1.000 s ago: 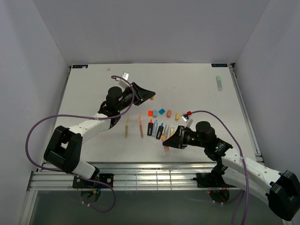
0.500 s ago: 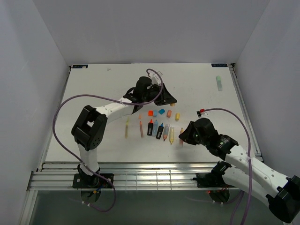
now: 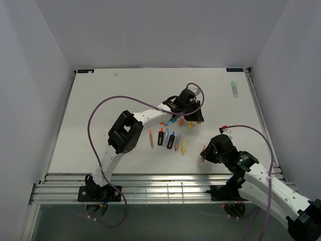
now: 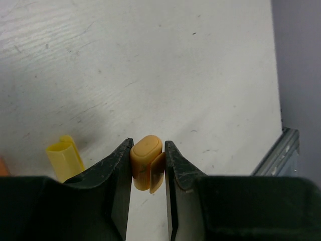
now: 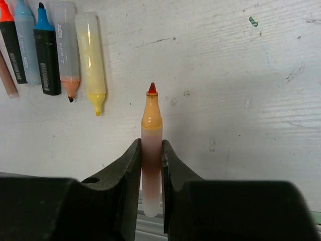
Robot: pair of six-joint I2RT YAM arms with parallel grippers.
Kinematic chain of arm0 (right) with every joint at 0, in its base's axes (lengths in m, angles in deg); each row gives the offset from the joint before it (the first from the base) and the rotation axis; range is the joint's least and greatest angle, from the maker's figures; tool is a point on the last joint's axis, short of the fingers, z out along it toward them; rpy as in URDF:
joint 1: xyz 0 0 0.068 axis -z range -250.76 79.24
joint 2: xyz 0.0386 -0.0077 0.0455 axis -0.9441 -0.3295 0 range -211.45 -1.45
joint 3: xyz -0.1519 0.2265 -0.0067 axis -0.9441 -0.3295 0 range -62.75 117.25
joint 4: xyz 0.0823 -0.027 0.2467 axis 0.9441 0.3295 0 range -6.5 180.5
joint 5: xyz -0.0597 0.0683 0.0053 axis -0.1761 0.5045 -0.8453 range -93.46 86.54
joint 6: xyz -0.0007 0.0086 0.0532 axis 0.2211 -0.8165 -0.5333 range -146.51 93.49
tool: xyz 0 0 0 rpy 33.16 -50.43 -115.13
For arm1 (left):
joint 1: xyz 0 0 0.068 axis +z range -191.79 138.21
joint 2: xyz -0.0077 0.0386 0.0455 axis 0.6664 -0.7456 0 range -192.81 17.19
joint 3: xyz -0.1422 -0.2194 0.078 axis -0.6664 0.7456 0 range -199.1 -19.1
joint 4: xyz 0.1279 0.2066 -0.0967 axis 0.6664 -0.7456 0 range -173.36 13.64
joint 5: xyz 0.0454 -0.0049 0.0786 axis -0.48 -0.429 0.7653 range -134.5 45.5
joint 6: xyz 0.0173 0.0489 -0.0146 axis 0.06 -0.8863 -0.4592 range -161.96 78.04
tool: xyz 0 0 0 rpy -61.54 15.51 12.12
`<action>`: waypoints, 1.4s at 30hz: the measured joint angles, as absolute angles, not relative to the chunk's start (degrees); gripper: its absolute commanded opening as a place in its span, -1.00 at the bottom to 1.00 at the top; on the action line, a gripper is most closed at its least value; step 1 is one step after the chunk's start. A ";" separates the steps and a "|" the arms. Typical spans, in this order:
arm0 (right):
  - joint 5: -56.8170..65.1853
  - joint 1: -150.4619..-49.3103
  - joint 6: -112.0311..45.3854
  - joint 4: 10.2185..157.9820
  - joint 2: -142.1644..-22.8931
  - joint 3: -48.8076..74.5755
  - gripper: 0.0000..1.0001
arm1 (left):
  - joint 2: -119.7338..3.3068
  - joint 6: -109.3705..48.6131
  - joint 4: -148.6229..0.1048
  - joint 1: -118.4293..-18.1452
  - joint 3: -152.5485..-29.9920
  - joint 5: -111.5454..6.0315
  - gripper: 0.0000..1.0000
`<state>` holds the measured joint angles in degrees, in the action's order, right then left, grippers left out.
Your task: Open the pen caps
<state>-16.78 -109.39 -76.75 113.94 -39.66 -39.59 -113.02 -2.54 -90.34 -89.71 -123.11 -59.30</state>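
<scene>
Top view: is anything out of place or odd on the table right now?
One pale green item lies alone near the far right edge of the table, well apart from the row of pens and loose caps. Cap or pen, too small to tell. Nothing looks spilled or broken.

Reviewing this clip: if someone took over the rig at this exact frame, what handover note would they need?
Left gripper: shut on a stubby amber-orange plastic cap, over the white table, near a loose yellow cap.
Right gripper: shut on an uncapped orange highlighter pen, tip pointing away.
Done: the row of pens lying on the table shows bare tips; other loose caps lie just behind the row.
Left: set down the held cap and pen. Check the pale green pen near the far right edge; whether it is capped cannot be told.
</scene>
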 measured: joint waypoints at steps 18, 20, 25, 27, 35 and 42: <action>-16.14 -109.39 -77.51 114.66 -35.49 -41.19 -0.85 | -121.15 -4.05 -102.10 -91.35 -131.70 -46.89 -1.00; -16.12 -109.39 -77.47 114.57 -36.23 -41.19 -0.85 | -121.00 -4.09 -102.75 -91.50 -131.70 -45.67 -1.00; -16.04 -109.39 -77.27 112.13 -39.84 -41.21 -0.85 | -120.63 -4.64 -104.20 -91.70 -131.65 -43.13 -1.00; -15.73 -109.39 -77.23 110.51 -41.94 -41.21 -0.85 | -120.56 -4.86 -104.53 -91.70 -131.65 -42.41 -1.00; -14.79 -109.39 -76.81 104.87 -50.29 -40.77 -0.85 | -120.28 -5.77 -105.71 -91.76 -131.65 -40.16 -0.88; -14.88 -108.93 -75.59 101.50 -54.44 -39.13 -0.85 | -120.06 -6.36 -106.62 -91.55 -131.63 -38.78 -0.45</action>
